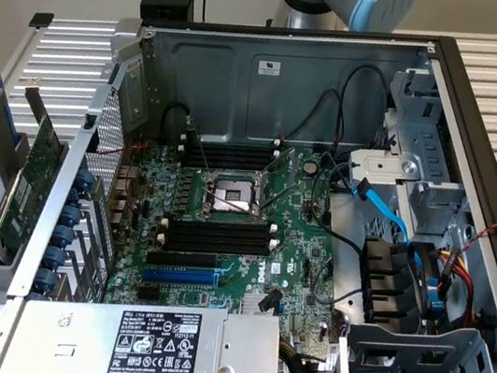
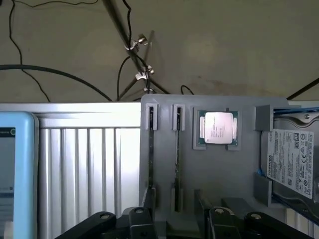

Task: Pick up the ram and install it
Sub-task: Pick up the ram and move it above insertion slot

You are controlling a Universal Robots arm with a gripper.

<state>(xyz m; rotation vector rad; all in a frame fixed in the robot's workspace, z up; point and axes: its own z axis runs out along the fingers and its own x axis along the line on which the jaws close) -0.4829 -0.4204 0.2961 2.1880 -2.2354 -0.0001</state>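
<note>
**Operator:** Two sticks stand on edge in the grey holder [image 2: 239, 174]: the ram [image 2: 177, 149] and a second stick [image 2: 151, 149] just beside it.

**Spotter:** And the gripper?

**Operator:** My gripper [image 2: 174, 215] hangs near the ram's end, jaws spread wide, gripping nothing. The processor [image 2: 218, 128] lies flat next to the ram.

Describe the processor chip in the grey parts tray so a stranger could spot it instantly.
Start at the grey parts tray. The processor chip lies flat in a pocket between two thin boards standing on edge and the labelled hard drive. It alone is square, silver-topped, green-rimmed.
</note>
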